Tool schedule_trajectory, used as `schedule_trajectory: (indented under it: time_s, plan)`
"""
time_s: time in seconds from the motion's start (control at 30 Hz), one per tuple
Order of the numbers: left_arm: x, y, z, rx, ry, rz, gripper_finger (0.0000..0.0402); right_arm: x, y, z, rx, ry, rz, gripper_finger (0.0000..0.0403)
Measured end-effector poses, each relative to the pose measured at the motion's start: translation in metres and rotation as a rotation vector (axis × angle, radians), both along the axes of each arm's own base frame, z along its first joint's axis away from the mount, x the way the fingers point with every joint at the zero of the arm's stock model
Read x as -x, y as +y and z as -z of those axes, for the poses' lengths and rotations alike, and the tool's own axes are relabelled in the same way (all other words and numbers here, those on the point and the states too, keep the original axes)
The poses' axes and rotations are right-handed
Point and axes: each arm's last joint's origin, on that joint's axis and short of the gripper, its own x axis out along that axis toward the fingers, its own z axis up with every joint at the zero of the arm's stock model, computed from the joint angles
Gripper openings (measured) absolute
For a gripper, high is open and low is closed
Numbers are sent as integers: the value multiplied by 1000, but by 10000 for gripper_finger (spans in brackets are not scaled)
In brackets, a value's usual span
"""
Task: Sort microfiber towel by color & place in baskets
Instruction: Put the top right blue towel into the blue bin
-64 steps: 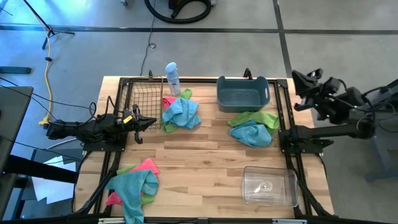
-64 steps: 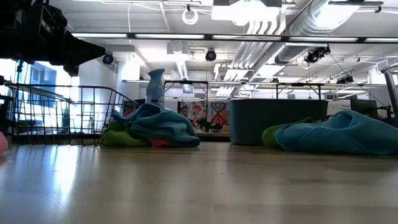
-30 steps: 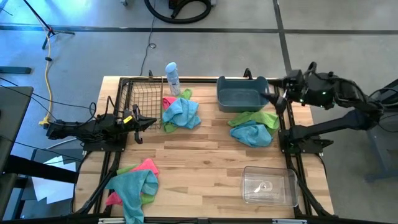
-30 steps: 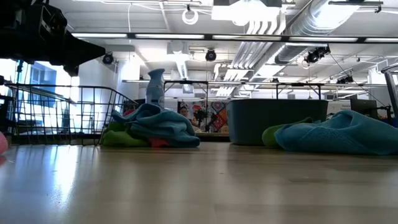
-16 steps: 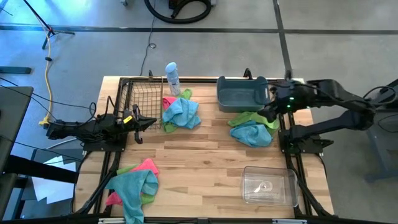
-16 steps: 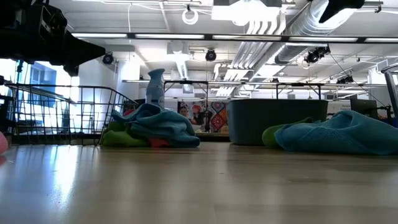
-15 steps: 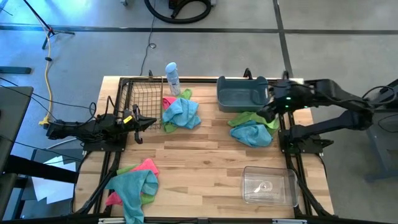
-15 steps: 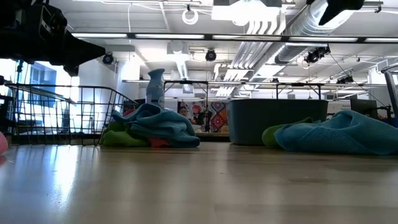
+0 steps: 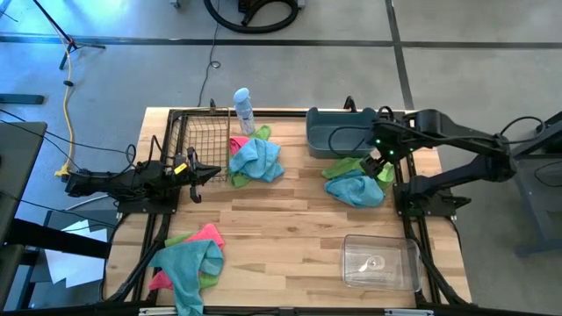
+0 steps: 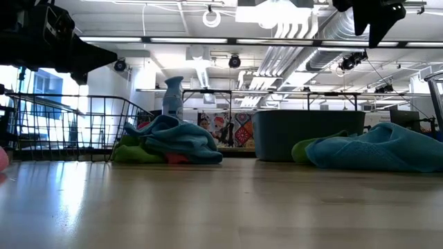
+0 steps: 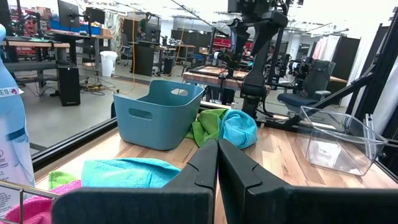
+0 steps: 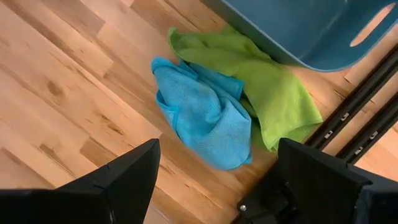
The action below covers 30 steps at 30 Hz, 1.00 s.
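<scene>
The right tool (image 9: 376, 160) is positioned above the right rear area of the table (image 9: 290, 224), over the pile formed by a green towel (image 9: 356, 167) and a teal-blue towel (image 9: 356, 189). Its fingers (image 12: 130, 171) are spread fully apart and hold nothing. In the right wrist view, the teal-blue towel (image 12: 202, 112) lies partly on the green towel (image 12: 273, 93), and both lie on bare wood just beside the grey-blue tub (image 12: 317, 25). In the low view, the right tool (image 10: 370, 17) hangs high above the table, well clear of the towels.

The left tool (image 9: 206, 174) is at the left side of the table, just beside the black wire basket (image 9: 198, 140). Its fingers (image 11: 205, 171) are pressed together and grip nothing.

The grey-blue tub (image 9: 342, 132) stands at the rear of the table, right of centre, touching the green towel along its front edge. The clear box (image 9: 379, 262) stands at the front right, well apart from the towels.

A second pile (image 9: 255, 158) lies at the rear centre, against the right side of the wire basket: a teal-blue towel on top, with pink and green showing at its rear edge. A white-and-blue spray bottle (image 9: 243, 110) stands just behind this pile.

A third pile (image 9: 189, 259) lies at the front left corner: teal-blue, pink and green towels overlapping, partly hanging over the table edge.

All three baskets contain no towels.
</scene>
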Motion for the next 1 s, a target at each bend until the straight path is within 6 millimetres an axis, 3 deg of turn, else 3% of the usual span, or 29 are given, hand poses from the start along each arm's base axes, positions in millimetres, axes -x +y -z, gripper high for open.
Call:
schedule_trajectory:
  time_s: [0.3,0.53,0.8,1.0]
  plan:
    - [0,0,0,0,0,0,0,-3,5,7,21,10,89,323]
    - [0,0,0,0,0,0,0,-1,14,58,-75,77,126,323]
    - [0,0,0,0,0,0,0,-16,19,106,-155,-10,214,323]
    - [0,0,0,0,0,0,0,-13,18,136,-148,67,261,323]
